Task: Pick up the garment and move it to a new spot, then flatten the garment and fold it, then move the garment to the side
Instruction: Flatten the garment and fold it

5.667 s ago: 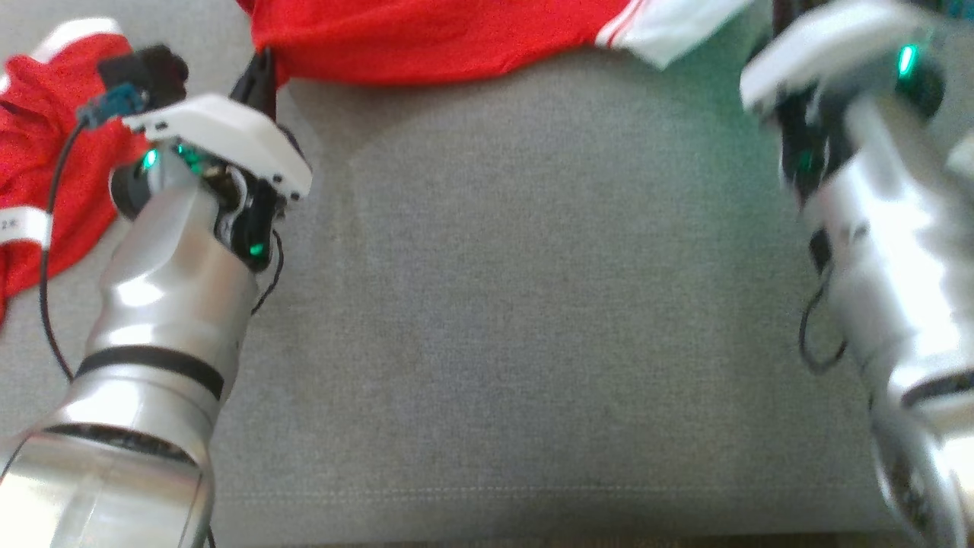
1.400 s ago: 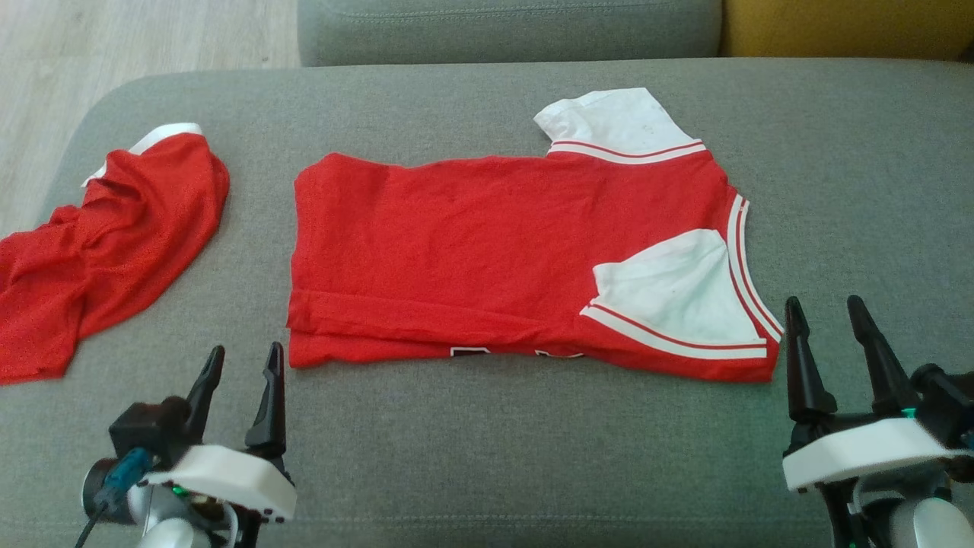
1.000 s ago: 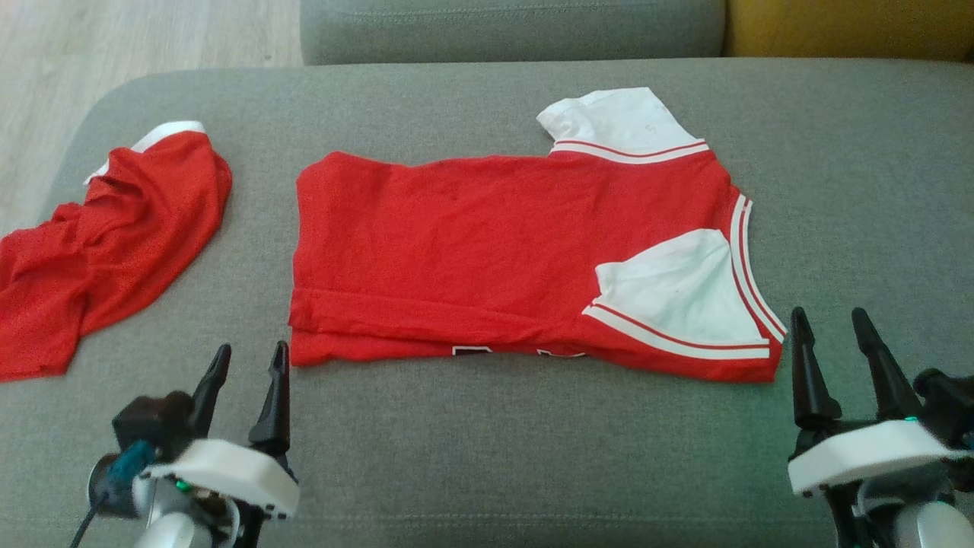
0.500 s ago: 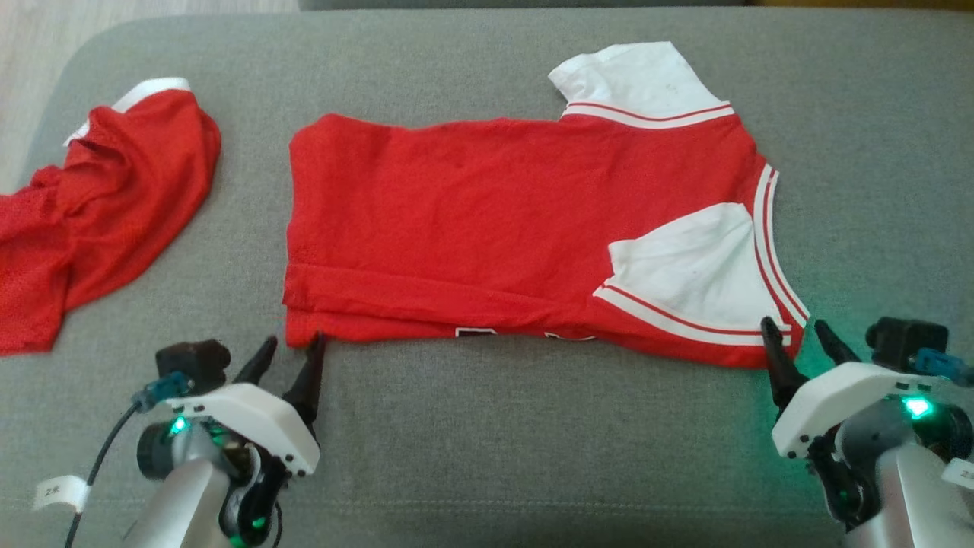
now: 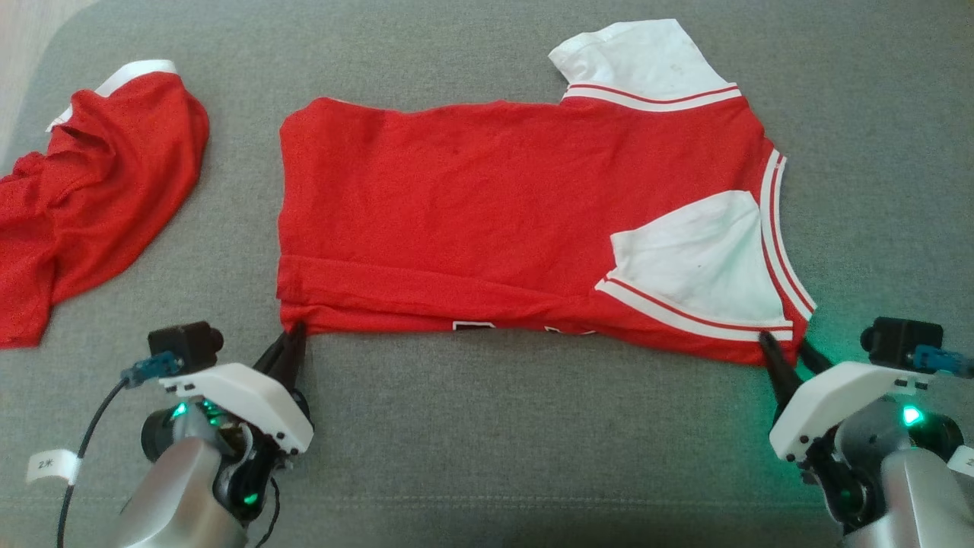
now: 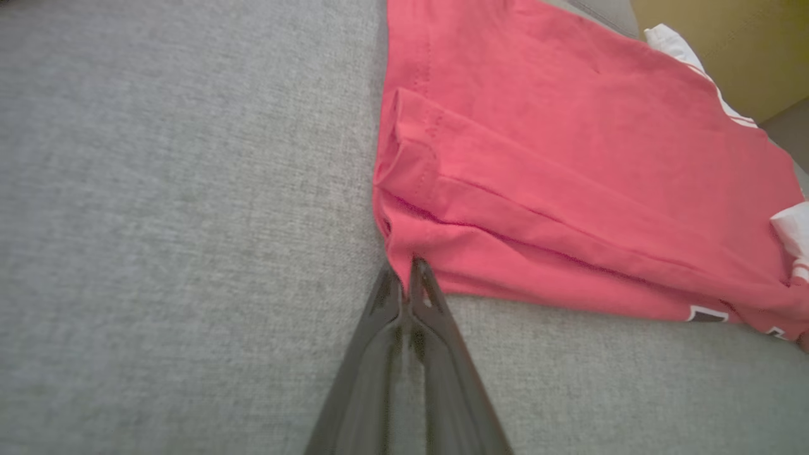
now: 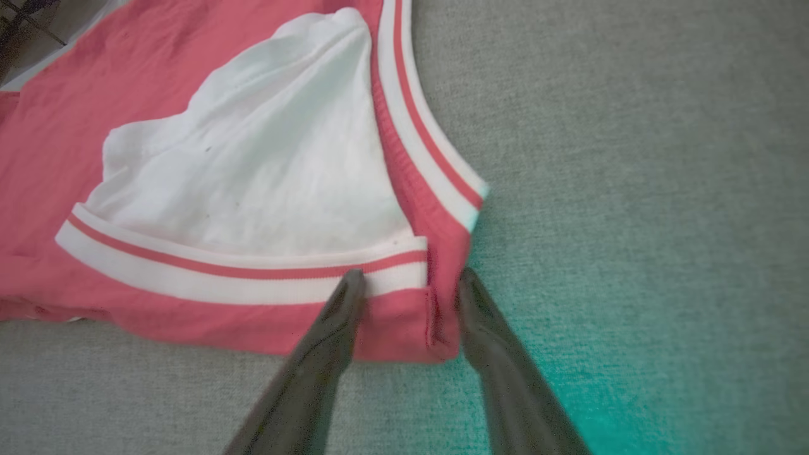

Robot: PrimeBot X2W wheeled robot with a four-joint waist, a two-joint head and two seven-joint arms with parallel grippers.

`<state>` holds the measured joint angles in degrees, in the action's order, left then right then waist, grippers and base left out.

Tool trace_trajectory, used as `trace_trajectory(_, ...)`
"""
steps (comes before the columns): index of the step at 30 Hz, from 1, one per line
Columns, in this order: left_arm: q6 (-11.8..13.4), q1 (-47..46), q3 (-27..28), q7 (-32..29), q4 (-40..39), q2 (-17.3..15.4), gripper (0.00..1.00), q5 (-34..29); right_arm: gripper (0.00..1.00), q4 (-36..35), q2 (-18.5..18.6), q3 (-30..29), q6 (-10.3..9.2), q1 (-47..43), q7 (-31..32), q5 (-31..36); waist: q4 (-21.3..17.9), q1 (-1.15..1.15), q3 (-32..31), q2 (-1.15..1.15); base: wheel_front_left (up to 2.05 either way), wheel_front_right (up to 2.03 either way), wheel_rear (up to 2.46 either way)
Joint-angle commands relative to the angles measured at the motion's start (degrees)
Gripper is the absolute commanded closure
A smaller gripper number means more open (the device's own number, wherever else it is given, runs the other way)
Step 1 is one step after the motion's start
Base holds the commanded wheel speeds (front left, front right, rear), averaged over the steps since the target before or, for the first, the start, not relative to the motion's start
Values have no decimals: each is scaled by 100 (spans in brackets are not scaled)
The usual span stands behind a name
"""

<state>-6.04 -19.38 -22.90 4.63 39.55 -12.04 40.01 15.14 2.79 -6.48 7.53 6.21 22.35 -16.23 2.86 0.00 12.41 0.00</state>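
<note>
The garment (image 5: 494, 198), a red shirt with white sleeves and striped trim, lies spread on the grey sofa cushion (image 5: 533, 441), its near edge folded over. My left gripper (image 5: 293, 335) is at the shirt's near left corner. In the left wrist view the left gripper (image 6: 404, 278) is shut, its tips pinching the edge of the red cloth (image 6: 569, 158). My right gripper (image 5: 787, 352) is at the near right corner. The right wrist view shows the right gripper (image 7: 411, 281) with its fingers apart, the collar corner of the garment (image 7: 240, 164) between them.
A second red garment (image 5: 91, 175) with white trim lies crumpled at the cushion's left end. Pale floor (image 5: 23, 30) shows past the cushion's far left corner. Yellow upholstery (image 6: 727, 50) rises beyond the shirt in the left wrist view.
The head view has tilted down. Both grippers have moved forward to the shirt's near corners. The left gripper has shut on the left corner; the right fingers have narrowed around the right corner.
</note>
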Motion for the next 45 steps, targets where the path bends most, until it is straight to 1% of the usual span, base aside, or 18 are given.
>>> trace_trajectory(1,-15,-154,124,-31,-8,-99,100,42,100,-195,17,102,-4,17,38,-27,-6,0,4,0,0,0,0)
trace_trajectory(7,-68,-211,46,310,59,-153,100,-24,100,-329,11,92,-4,12,-95,-168,-21,0,-24,0,0,0,0)
trace_trajectory(11,-73,-116,54,460,-79,-243,100,-39,100,-494,11,-8,-4,-83,-193,-270,-13,0,-102,0,0,0,0)
trace_trajectory(14,-64,21,50,434,-319,-373,100,-45,100,-646,10,-115,-4,-236,-152,-362,9,0,-168,0,0,0,0)
trace_trajectory(18,-16,283,-9,182,-788,-601,100,-62,100,-878,10,-234,-4,-505,-63,-456,32,0,-252,0,0,0,0)
trace_trajectory(19,-16,283,-9,182,-788,-601,100,-62,100,-878,10,-234,-4,-505,-63,-456,32,0,-252,0,0,0,0)
trace_trajectory(21,10,469,-16,2,-1070,-689,100,2,100,-992,10,-266,-4,-652,-38,-495,27,0,-293,0,0,0,0)
trace_trajectory(25,153,935,-13,-349,-1660,-877,100,130,100,-1116,10,-326,-4,-963,7,-608,-7,0,-382,0,0,0,0)
trace_trajectory(31,495,1565,-9,-698,-2461,-1017,100,255,100,-1252,10,-355,-4,-1338,25,-791,-19,0,-471,0,0,0,0)
trace_trajectory(32,534,1615,-19,-724,-2538,-1025,68,250,64,-1266,10,-351,-4,-1359,7,-791,-18,0,-483,0,0,0,0)
trace_trajectory(33,597,1645,-14,-710,-2599,-1030,0,224,0,-1298,10,-334,-4,-1356,-46,-767,-19,0,-493,0,0,0,0)
trace_trajectory(36,739,1720,29,-643,-2761,-967,0,236,0,-1457,10,-232,-4,-1275,-273,-633,-37,0,-545,0,0,0,0)
trace_trajectory(40,1055,1736,227,-137,-3047,-912,0,40,0,-1832,10,-125,-4,-1088,-769,-194,-43,0,-612,0,0,0,0)
trace_trajectory(42,1262,1729,314,166,-3245,-888,0,-145,0,-2025,10,-90,-4,-989,-1026,-44,-39,0,-668,0,0,0,0)
trace_trajectory(45,1494,1708,400,501,-3508,-894,0,-391,0,-2273,10,-8,-4,-861,-1281,170,-21,0,-748,0,0,0,0)
